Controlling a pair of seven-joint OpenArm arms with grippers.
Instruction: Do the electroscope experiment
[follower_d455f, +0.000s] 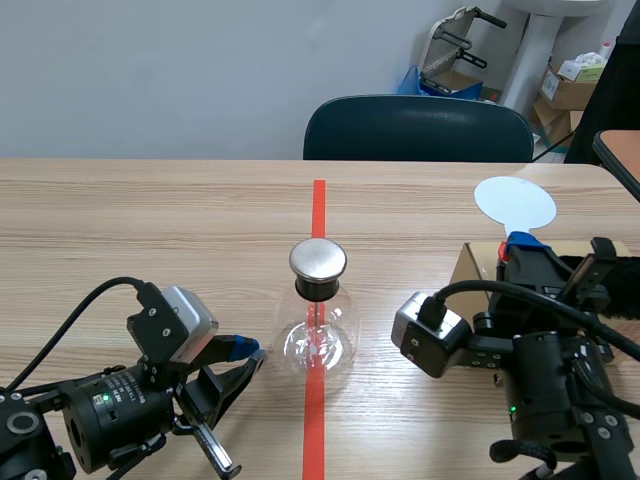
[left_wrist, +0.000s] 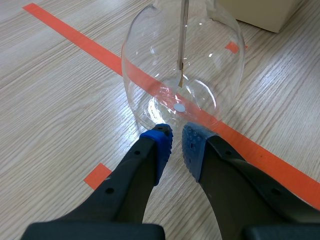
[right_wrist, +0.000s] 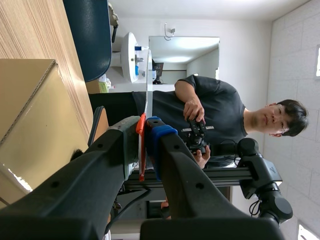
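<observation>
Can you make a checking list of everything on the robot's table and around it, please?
Surface: wooden table, orange-red tape line down the middle.
Job's things: glass electroscope upright on the line; white disc paddle raised.
Clutter: cardboard box by the right arm.
Grippers: left gripper nearly shut, empty, by the electroscope's base; right gripper shut on the paddle.
Cables: black cable loops from the left arm.
Surroundings: dark chair, a person beyond.

The metal-capped clear glass flask (follower_d455f: 318, 335) (left_wrist: 182, 65) is set on the light wooden table (follower_d455f: 150, 220), with the left gripper (follower_d455f: 250, 352) (left_wrist: 177, 142) just left of its base. A cardboard box (follower_d455f: 475, 268) (right_wrist: 30, 110) is placed to the flask's right, and a white round paddle (follower_d455f: 514, 203) is held near it by the right gripper (follower_d455f: 520, 245) (right_wrist: 147, 125).
</observation>
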